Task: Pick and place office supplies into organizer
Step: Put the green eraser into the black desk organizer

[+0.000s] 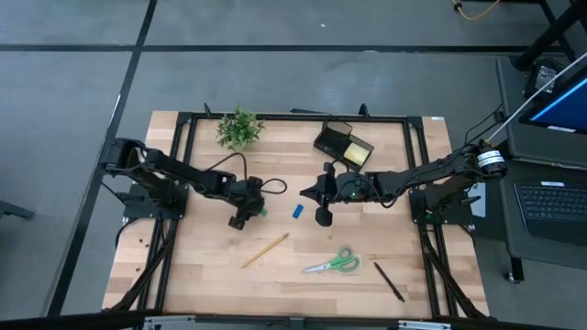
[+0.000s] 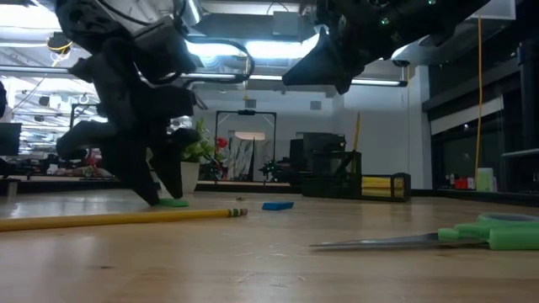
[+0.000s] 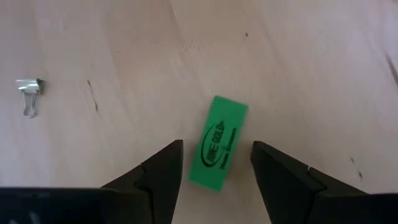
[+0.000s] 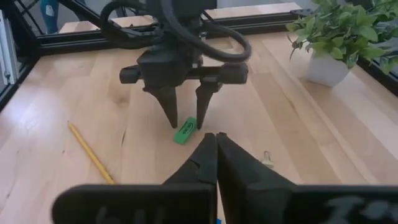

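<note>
1. Left gripper (image 3: 216, 171) low over the table (image 1: 202, 266), fingers (image 3: 163, 177) spread apart, gripping nothing.
2. Green eraser (image 3: 218, 142) flat on the wood, one end between the left fingertips, the other end reaching out beyond them; gaps visible on both sides, no contact seen.
3. Small metal binder clip (image 3: 29, 93) well off to one side of the left fingers.
4. Wooden pencil (image 1: 265, 249) on the table, near the left fingers, toward the front edge.
5. Blue eraser (image 1: 298, 212) between the two grippers, closer to the right one.
6. Right gripper (image 4: 216, 155) raised above the table, fingers pressed together, holding nothing, tips pointing toward the left gripper.
7. Green-handled scissors (image 1: 334, 263) in front of the right fingers, well apart.
8. Black pen (image 1: 388, 280) beyond the scissors, near the front right.
9. Black organizer (image 1: 343, 145) behind the right fingers, a yellow pad in it.
</note>
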Controlling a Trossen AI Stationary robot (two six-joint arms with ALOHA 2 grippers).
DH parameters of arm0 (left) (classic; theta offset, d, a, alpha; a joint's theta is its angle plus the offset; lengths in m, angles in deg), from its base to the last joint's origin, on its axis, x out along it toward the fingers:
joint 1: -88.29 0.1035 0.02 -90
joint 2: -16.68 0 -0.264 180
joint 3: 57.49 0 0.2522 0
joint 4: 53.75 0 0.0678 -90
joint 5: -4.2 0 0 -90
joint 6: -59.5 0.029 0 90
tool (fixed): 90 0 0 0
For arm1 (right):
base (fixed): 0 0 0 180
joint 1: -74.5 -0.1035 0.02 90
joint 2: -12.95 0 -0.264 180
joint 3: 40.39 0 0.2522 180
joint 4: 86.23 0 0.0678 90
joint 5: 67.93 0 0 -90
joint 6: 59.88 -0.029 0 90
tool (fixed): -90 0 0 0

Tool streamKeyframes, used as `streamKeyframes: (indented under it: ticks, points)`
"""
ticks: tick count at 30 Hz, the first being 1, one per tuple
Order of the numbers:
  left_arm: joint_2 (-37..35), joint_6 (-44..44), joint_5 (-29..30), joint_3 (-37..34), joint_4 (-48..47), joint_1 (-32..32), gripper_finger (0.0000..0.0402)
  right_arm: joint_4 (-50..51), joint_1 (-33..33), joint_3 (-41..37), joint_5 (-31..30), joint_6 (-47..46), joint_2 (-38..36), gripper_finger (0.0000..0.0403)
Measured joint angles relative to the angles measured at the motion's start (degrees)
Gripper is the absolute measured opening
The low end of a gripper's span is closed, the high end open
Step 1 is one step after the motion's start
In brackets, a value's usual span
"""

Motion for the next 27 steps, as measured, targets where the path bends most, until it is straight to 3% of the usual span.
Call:
streamKeyframes:
  ticks: [10, 27]
  points:
    - [1.0, -0.21, -7.25, -0.07, 0.04, 4.14, 0.0177, -0.04, 0.02, 0.0, -0.02, 0.04, 0.0, 0.0028]
    - [0.41, -4.24, -6.77, -0.22, -0.46, 4.29, 0.0104, 0.09, 0.0, 0.0, -0.02, 2.62, 0.02, 0.0014]
